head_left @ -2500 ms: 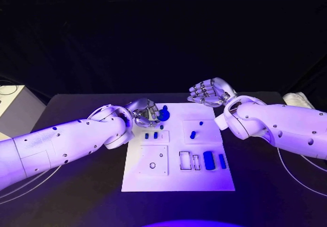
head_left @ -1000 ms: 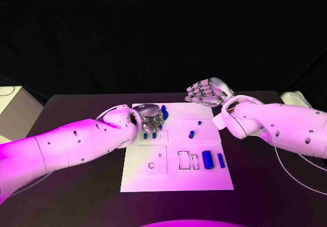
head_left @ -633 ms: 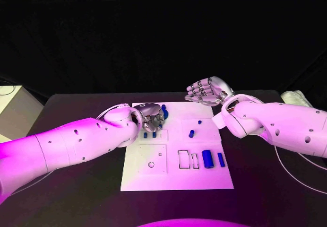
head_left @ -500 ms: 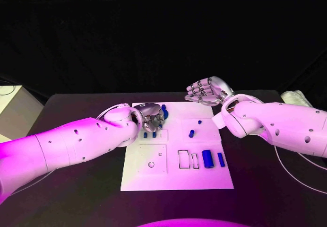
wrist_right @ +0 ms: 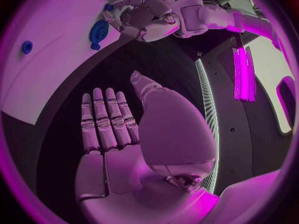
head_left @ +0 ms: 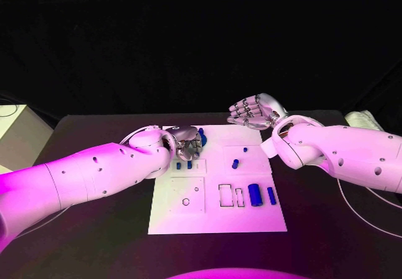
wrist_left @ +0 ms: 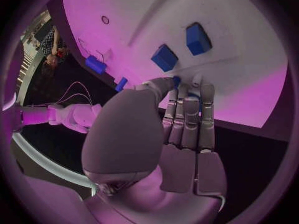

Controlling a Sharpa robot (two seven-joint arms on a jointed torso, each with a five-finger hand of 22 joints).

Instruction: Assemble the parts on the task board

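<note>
Because the parts belong in the recesses of the white task board, which lies flat in the middle of the black tabletop, the left robot hand hangs over the board's far left corner, fingers pointed down and close together at a round blue part. Whether it is pinching that piece or only touching it, I cannot tell. Just beside its fingertips two small blue blocks stand in their sockets, and further toward the robot a blue bar lies beside the empty slots. The right robot hand floats above the far edge, released and grasping nothing, seemingly kept clear.
</note>
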